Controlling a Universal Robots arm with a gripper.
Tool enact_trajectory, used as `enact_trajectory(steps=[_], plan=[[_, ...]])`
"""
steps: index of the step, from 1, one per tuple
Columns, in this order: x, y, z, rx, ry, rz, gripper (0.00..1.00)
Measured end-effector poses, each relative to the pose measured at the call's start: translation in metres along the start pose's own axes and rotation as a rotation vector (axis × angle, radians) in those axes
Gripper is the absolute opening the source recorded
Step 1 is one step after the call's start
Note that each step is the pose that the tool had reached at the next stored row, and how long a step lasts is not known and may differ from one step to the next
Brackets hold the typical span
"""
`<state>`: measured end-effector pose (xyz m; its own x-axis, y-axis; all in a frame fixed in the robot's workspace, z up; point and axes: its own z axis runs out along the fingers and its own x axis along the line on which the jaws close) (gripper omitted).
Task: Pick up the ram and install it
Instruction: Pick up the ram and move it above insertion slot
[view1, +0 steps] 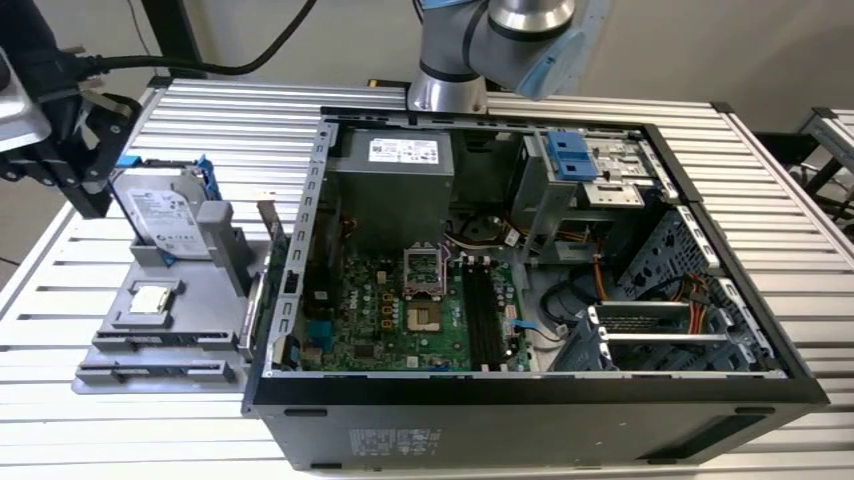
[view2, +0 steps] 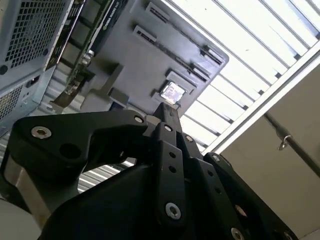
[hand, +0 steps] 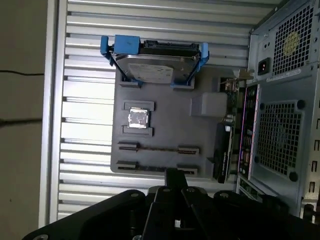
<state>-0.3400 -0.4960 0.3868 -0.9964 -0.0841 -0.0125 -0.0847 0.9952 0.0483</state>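
My gripper hangs above the grey parts holder, its black fingers pressed together with nothing seen between them. In the exterior view the gripper is at the left, over the holder beside the open computer case. A thin brownish strip runs edge-on between two clips of the holder, close to my fingertips. I cannot tell whether that strip is the ram. The long black motherboard slots lie inside the case. The gripper points at the holder in the second wrist view.
A silver hard drive with blue rails stands at the holder's far end. A square processor chip rests in the holder's middle. A dark expansion card stands between holder and case. Ribbed aluminium table surrounds everything.
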Motion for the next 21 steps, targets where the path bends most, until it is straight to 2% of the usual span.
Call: enact_trajectory(steps=[7,14,16,21], plan=[[0.0001,0.0,-0.0001,-0.0015,0.0058,-0.124,0.0],[0.0023,0.0001,-0.0001,-0.0026,0.0094,-0.216,0.0],[0.0024,0.0001,-0.0001,-0.0028,0.0102,-0.233,0.0],[0.0028,0.0,-0.0001,-0.003,0.0109,-0.247,0.0]])
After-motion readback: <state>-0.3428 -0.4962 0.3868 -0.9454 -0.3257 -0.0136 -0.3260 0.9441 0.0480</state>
